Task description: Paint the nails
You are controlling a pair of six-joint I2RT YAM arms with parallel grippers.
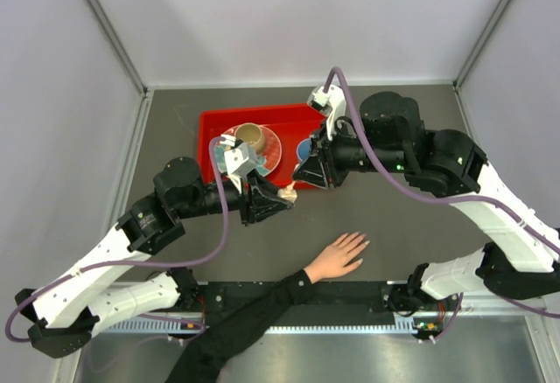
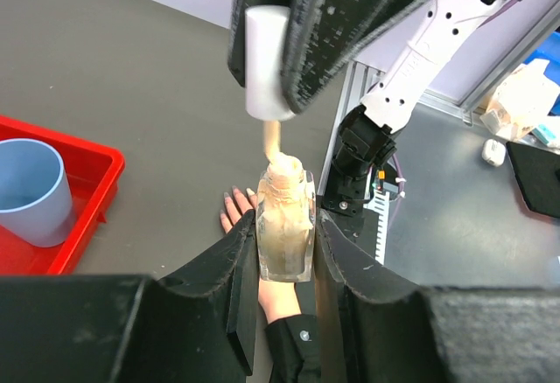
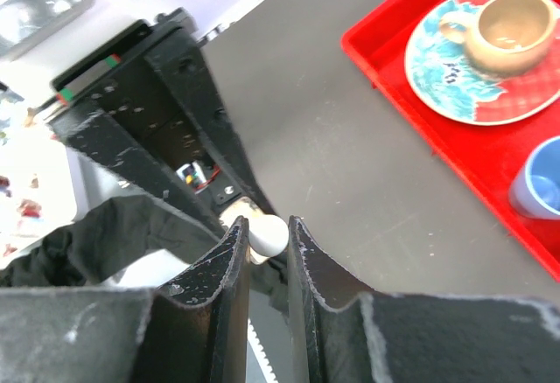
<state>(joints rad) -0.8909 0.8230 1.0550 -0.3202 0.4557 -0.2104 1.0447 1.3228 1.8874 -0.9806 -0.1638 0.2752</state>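
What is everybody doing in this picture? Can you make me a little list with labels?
left gripper: shut on the polish bottle
right gripper: shut on the white cap, brush reaching the bottle's mouth
hand: flat on the table, fingers spread
nails: too small to tell if painted
red tray: plate with brown cup, blue cup beside

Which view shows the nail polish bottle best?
The left wrist view: the polish bottle stands clamped between the left gripper's fingers, neck open, the brush above it. The top external view shows it only as a pale speck at that gripper's tip. The right wrist view hides it; only the white cap in the right gripper shows.
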